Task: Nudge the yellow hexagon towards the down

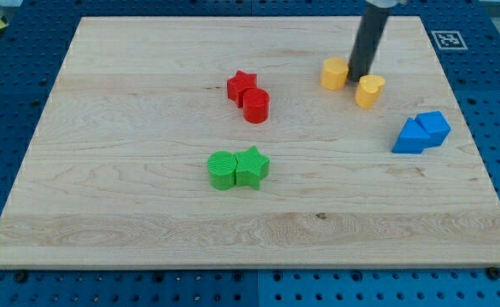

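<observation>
The yellow hexagon (334, 73) sits near the view's top right on the wooden board (148, 213). A second yellow block (369, 89), heart-like in shape, lies just to its right and a little lower. My tip (357, 79) stands between the two yellow blocks, close against the hexagon's right side and just above-left of the other yellow block. The dark rod rises from there to the view's top edge.
A red star (241, 85) touches a red cylinder (256, 106) near the top centre. A green cylinder (223, 170) and green star (252, 165) touch at the centre. Two blue blocks (421, 132) lie at the right.
</observation>
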Robot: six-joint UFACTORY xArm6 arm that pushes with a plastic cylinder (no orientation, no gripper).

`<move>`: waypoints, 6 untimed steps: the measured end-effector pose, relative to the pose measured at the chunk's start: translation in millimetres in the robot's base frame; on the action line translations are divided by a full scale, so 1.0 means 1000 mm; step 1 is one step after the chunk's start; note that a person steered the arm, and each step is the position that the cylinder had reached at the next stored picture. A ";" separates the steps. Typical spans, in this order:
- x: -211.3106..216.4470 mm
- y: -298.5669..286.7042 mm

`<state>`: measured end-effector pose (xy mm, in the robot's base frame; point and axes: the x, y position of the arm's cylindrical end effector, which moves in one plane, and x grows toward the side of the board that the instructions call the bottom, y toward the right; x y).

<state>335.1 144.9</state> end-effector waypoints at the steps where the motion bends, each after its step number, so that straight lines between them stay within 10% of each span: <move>1: -0.005 -0.029; 6: -0.038 -0.062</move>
<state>297.5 83.2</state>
